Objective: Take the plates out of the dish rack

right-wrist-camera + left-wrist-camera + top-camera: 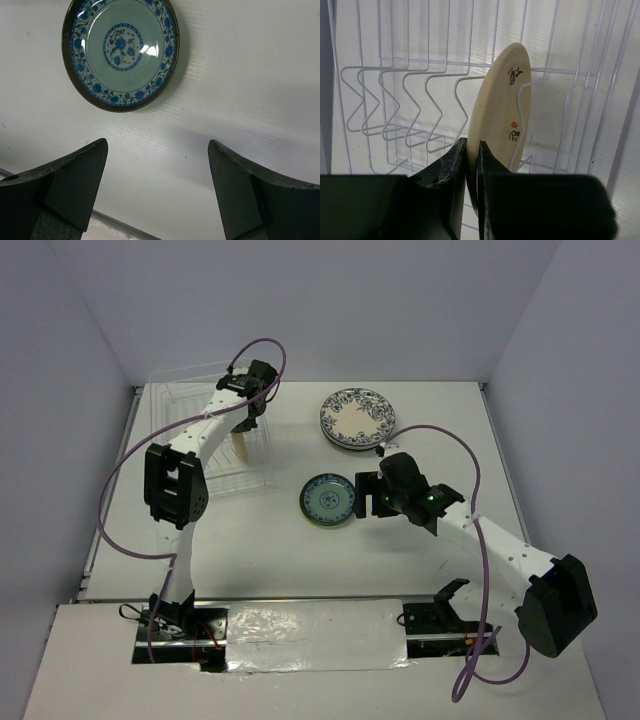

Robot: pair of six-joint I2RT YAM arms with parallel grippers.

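Observation:
A cream plate (497, 100) with small red and black marks stands upright on edge in the dish rack (395, 100), between its white wire dividers. My left gripper (472, 145) is shut on this plate's upper rim, one finger on each face. From above, the left gripper (245, 425) sits over the rack (180, 400), with the cream plate (241, 447) below it. A teal plate (120, 50) with a blue floral rim lies flat on the table. My right gripper (157, 145) hovers open just beside it, holding nothing.
A stack of white plates with dark blue ornate rims (357, 418) lies on the table behind the teal plate (328, 499). The right gripper (365, 495) is next to the teal plate's right edge. Grey walls enclose the table on three sides.

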